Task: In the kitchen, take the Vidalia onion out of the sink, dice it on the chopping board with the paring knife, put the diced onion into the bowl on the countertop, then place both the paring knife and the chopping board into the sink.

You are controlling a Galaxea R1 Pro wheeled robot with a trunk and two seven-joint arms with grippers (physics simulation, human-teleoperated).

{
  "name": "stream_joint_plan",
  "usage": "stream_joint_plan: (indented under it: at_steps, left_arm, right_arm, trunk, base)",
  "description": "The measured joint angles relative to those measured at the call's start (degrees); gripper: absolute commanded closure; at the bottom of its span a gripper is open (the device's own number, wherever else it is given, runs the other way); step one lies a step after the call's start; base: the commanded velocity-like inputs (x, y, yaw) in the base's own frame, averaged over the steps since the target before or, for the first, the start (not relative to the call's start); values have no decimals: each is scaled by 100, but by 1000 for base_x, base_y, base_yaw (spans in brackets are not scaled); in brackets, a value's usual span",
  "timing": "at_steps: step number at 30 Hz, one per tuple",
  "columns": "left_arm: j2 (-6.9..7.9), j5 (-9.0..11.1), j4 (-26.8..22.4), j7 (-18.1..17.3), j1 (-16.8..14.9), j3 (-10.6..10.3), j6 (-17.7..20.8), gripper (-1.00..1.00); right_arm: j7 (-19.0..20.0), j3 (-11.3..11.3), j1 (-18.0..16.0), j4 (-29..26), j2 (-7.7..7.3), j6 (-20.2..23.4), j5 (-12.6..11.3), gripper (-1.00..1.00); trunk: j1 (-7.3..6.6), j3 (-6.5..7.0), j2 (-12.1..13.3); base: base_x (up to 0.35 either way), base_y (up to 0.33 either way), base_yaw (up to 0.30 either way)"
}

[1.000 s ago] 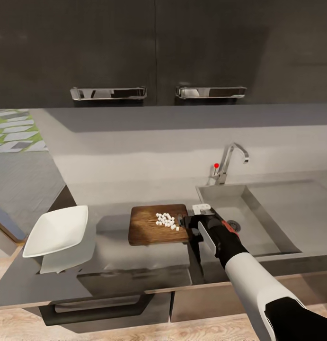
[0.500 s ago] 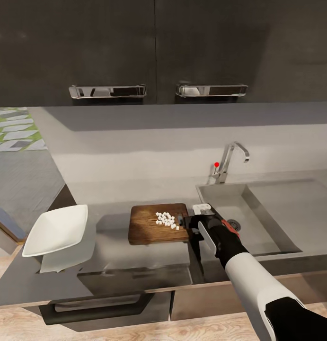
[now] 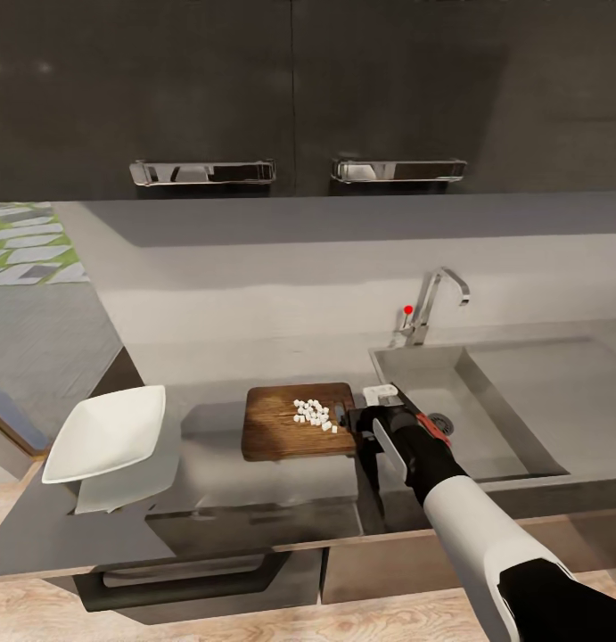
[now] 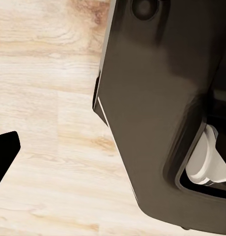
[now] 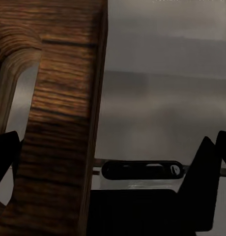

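The chopping board (image 3: pixel 285 428) lies on the countertop (image 3: pixel 254 490), left of the sink (image 3: pixel 513 392). The Vidalia onion now shows as diced onion (image 3: pixel 313 415), a small heap of white cubes near the board's right end. My right gripper (image 3: pixel 350 426) is open at the board's right edge. In the right wrist view its fingers (image 5: pixel 207 177) straddle that edge of the board (image 5: pixel 59 123), beside the handle slot. A red sliver (image 3: pixel 435 429) by my right wrist may be the paring knife; the arm hides the rest. The white bowl (image 3: pixel 107 434) stands far left. My left gripper's fingertip (image 4: pixel 4 152) hangs over the floor.
The chrome tap (image 3: pixel 435 303) with its red knob (image 3: pixel 408 310) rises behind the basin. The small white piece by the sink's left edge is part of my right gripper. Dark wall cabinets (image 3: pixel 299 89) hang overhead. A drawer handle (image 3: pixel 178 575) lies under the counter's front edge.
The whole picture shifted very slightly a second ago. The right arm, board, cubes and bowl stay where they were.
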Motion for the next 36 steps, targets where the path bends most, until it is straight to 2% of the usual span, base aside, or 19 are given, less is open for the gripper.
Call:
stream_joint_plan:
  at_steps: [15,16,36]
  left_arm:
    - [0,0,2,0,0,0,0,-100]
    - [0,0,1,0,2,0,0,-100]
    - [0,0,0,0,0,0,0,-100]
  right_arm:
    - [-3,-1,-1,1,8,1,31,-100]
    - [-4,-1,-1,1,9,1,33,100]
    - [-5,-1,0,1,18,2,38,100]
  trunk:
    - [0,0,0]
    - [0,0,0]
    - [0,0,0]
  base:
    - [0,0,0]
    - [0,0,0]
    - [0,0,0]
